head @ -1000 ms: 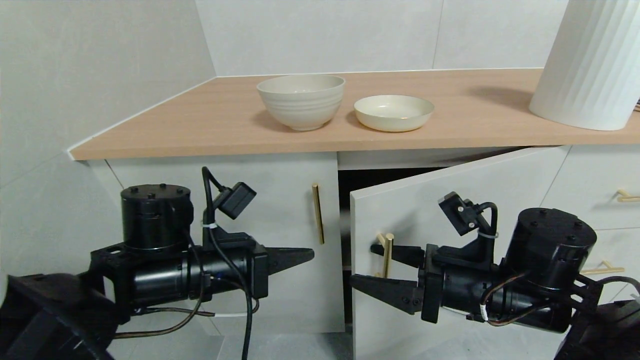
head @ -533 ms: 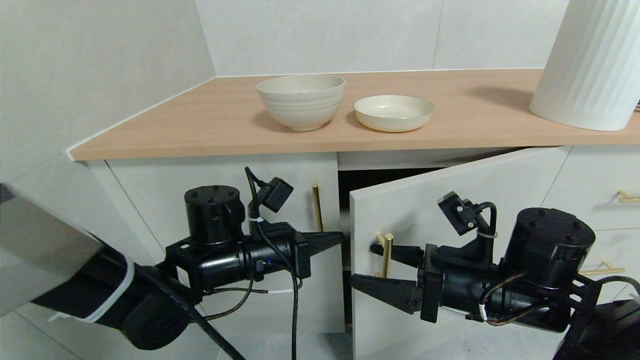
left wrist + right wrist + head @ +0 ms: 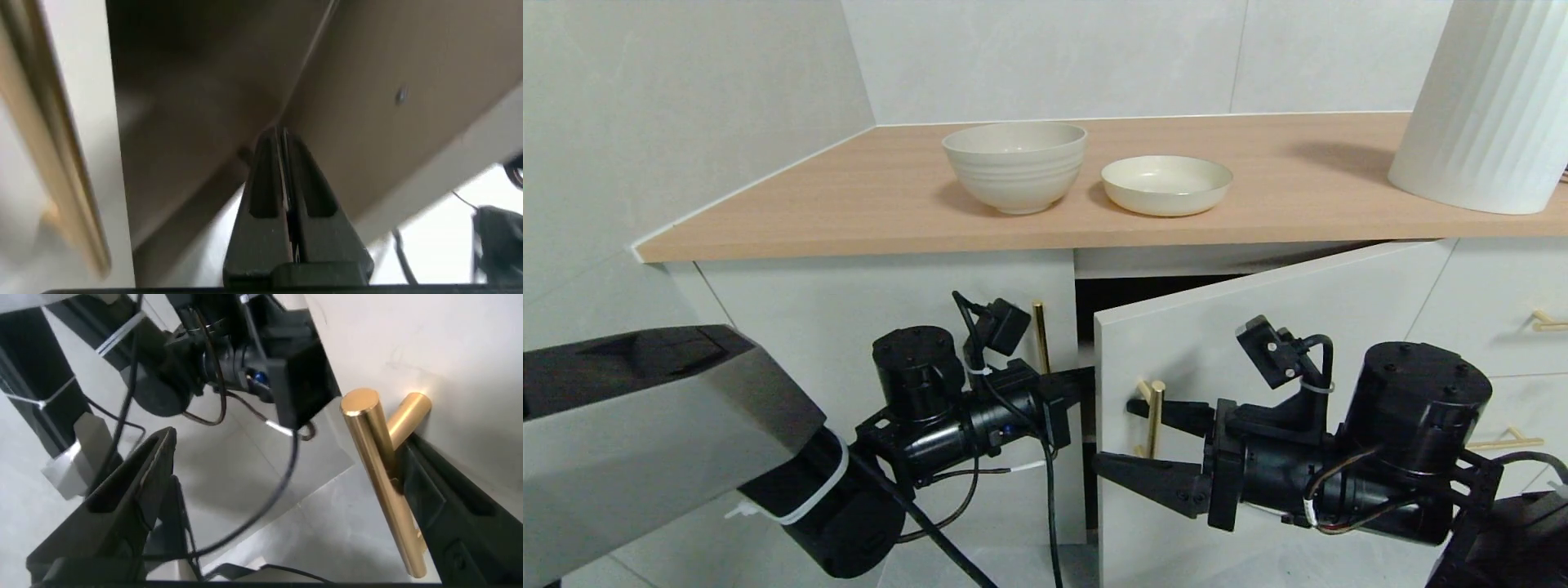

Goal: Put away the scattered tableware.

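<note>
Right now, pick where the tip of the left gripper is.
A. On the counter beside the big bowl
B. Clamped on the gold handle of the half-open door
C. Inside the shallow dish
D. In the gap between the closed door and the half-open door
D: the left gripper, fingers shut, pokes into the dark gap between the closed door and the half-open door, below the counter and off either handle.

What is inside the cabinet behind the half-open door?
A dark gap shows beside the ajar door, with the shut left end effector poking into it. The left wrist view shows bare inner panels. Shadow and the door hide any shelves or contents.
</note>
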{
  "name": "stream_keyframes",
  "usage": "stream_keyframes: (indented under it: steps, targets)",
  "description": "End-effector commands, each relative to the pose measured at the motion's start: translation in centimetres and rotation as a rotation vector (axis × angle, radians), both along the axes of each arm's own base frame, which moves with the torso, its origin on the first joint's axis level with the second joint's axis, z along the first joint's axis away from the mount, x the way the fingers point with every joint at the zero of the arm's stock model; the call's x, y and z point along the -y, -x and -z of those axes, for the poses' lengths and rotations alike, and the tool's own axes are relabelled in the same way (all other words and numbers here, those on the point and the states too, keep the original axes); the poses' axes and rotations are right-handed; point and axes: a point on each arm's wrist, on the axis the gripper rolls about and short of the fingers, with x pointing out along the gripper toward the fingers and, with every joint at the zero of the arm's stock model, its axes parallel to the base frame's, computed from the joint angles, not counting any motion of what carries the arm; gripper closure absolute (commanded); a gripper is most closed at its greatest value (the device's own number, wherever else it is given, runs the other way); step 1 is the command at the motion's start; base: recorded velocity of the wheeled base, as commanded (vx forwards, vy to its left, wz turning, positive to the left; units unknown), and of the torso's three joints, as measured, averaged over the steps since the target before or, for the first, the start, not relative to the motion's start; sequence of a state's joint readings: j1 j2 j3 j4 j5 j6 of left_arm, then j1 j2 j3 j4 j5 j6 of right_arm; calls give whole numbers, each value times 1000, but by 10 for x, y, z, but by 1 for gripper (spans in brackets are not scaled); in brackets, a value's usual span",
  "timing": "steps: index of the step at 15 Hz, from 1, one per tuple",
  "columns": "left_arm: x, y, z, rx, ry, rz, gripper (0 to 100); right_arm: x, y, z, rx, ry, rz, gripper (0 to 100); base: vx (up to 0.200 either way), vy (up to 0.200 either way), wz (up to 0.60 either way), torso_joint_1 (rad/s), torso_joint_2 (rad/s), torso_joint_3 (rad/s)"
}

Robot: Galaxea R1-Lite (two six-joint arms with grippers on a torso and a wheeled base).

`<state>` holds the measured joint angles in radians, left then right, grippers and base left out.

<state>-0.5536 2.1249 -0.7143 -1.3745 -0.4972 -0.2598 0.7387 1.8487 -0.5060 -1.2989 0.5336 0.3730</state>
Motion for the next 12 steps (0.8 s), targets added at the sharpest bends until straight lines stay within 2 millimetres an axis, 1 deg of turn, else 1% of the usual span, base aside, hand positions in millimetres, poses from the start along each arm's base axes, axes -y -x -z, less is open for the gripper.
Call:
stream_keyframes:
  steps: [1, 4, 5, 6, 10, 11, 12]
  targets:
    - [9, 0, 11, -10, -6, 17, 100, 0, -1, 4, -1, 14, 8, 0, 0, 0, 0, 0, 0, 0]
    - [12, 2, 7, 1, 3, 29, 100, 5, -1, 1, 14, 14, 37, 0, 0, 0, 0, 0, 0, 0]
    - [16, 4, 5, 9, 8, 40, 100, 11, -2, 0, 21, 14, 53, 0, 0, 0, 0, 0, 0, 0]
    - [19, 6, 2, 17, 13, 50, 100, 18, 2, 2, 21, 28, 65, 0, 0, 0, 0, 0, 0, 0]
    - [21, 11, -1, 22, 17, 61, 100, 33, 1, 10, 26, 69, 104, 0, 0, 0, 0, 0, 0, 0]
    - [22, 11, -1, 22, 17, 64, 100, 39, 3, 9, 39, 77, 118, 0, 0, 0, 0, 0, 0, 0]
    - [22, 11, -1, 20, 16, 64, 100, 46, 9, 9, 42, 83, 125, 0, 0, 0, 0, 0, 0, 0]
